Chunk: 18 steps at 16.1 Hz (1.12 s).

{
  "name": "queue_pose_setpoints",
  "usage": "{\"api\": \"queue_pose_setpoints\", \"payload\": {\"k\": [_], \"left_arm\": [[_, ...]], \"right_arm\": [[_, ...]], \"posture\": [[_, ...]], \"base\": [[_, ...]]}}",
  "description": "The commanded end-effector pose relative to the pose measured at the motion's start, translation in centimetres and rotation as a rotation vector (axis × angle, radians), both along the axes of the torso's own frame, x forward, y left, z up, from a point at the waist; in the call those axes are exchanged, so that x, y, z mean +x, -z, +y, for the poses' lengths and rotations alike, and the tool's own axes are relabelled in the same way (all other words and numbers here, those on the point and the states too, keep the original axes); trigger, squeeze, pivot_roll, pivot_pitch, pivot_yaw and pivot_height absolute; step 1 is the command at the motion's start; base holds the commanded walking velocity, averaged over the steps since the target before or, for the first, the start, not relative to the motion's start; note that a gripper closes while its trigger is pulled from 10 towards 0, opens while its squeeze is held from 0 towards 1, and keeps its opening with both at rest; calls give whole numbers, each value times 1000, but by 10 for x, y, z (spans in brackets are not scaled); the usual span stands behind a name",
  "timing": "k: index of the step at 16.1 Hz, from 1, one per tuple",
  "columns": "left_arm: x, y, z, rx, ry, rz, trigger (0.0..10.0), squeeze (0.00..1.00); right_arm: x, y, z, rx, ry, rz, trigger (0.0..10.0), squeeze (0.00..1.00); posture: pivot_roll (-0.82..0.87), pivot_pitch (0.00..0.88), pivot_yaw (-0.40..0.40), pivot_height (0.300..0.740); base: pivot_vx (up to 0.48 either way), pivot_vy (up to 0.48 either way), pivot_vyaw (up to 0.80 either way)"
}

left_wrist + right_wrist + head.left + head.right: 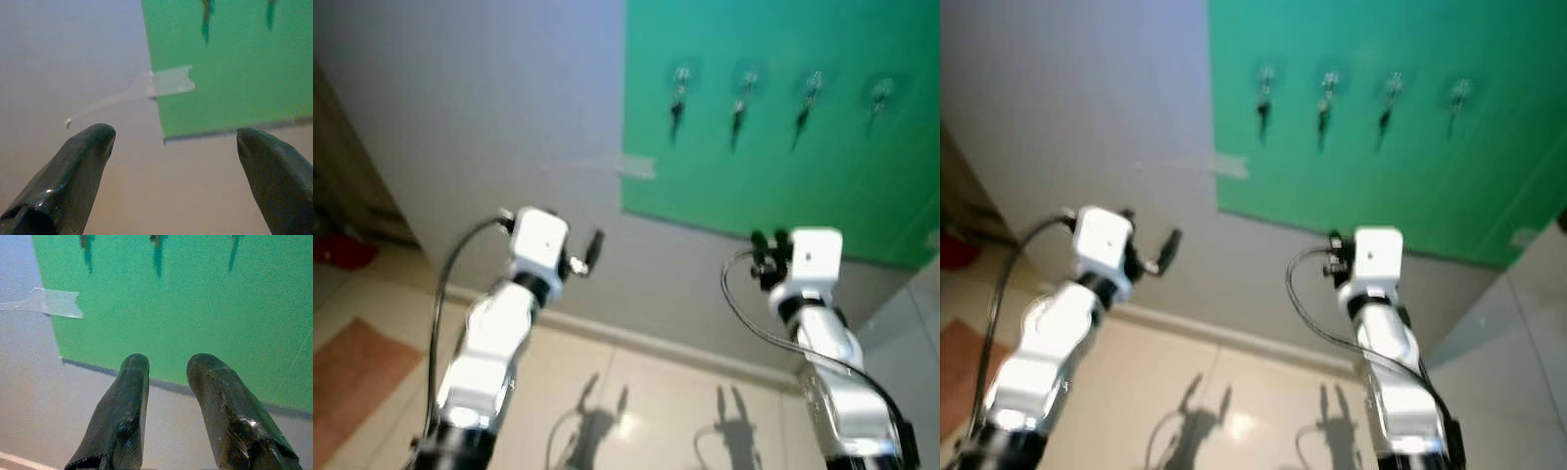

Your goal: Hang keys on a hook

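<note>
A green board (773,157) is fixed to the grey wall, with a row of several small hooks (745,83) near its top. A dark shape hangs under each hook but the rightmost; the blur hides what it is. Both arms are raised toward the wall below the board. My left gripper (176,142) is open wide with nothing between its fingers, facing the board's lower left corner. My right gripper (168,364) is open with a narrower gap, also empty, facing the board's lower edge. In the head views the left gripper (592,250) and right gripper (769,253) are small and blurred.
Clear tape (636,166) holds the board's left edge to the wall. A pale baseboard (636,338) runs along the tiled floor. An orange mat (352,377) lies at lower left, and something red (342,250) sits by dark furniture at far left.
</note>
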<state>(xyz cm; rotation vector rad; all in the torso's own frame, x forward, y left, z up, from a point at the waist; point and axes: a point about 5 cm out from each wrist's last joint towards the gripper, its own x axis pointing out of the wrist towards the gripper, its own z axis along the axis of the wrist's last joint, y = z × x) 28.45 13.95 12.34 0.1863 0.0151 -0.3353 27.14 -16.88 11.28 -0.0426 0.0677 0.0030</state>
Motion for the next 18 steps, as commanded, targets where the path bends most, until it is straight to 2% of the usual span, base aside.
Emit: {"api": "queue_pose_setpoints", "payload": {"k": [1,3,4,6,8,10,13,15,17,18], "left_arm": [[1,-8,10,19,-34,-27,10000,0],[5,-9,20,14,-88,-30,10000,0],[8,-12,25,-16,-115,-38,10000,0],[12,-15,22,-40,-119,-49,10000,0],[9,-12,11,-44,-94,-35,10000,0],[2,-4,14,9,-87,-17,10000,0],[7,-6,21,22,-107,-22,10000,0],[11,-8,14,19,-101,-28,10000,0],[8,-7,8,12,-79,-26,10000,0],[7,-4,7,34,-67,-20,10000,0]], "right_arm": [[5,-6,7,16,-31,-21,10000,0],[7,-9,13,56,-33,-36,10000,0],[9,-11,16,68,-36,-44,10000,0],[10,-14,16,61,-33,-48,10000,0],[10,-15,9,57,-16,-44,10000,0],[11,-10,6,58,4,-20,10000,0],[14,-13,13,56,-13,-21,10000,0],[12,-14,9,51,-2,-20,10000,0],[10,-12,5,50,3,-13,10000,0],[10,-9,3,51,17,-3,10000,0]], "posture": [[-79,0,-36,740],[-85,0,-45,740],[-97,0,-40,740],[-103,0,-39,740],[-99,0,-42,740],[-79,0,-57,740],[-94,0,-49,740],[-99,0,-47,740],[-94,0,-48,740],[-93,0,-44,740]], "base": [[0,454,0],[0,0,-319],[0,0,-800],[0,0,-800],[0,0,-800],[0,0,-800],[0,0,-800],[0,0,-800],[0,0,-800],[0,0,-800]]}}
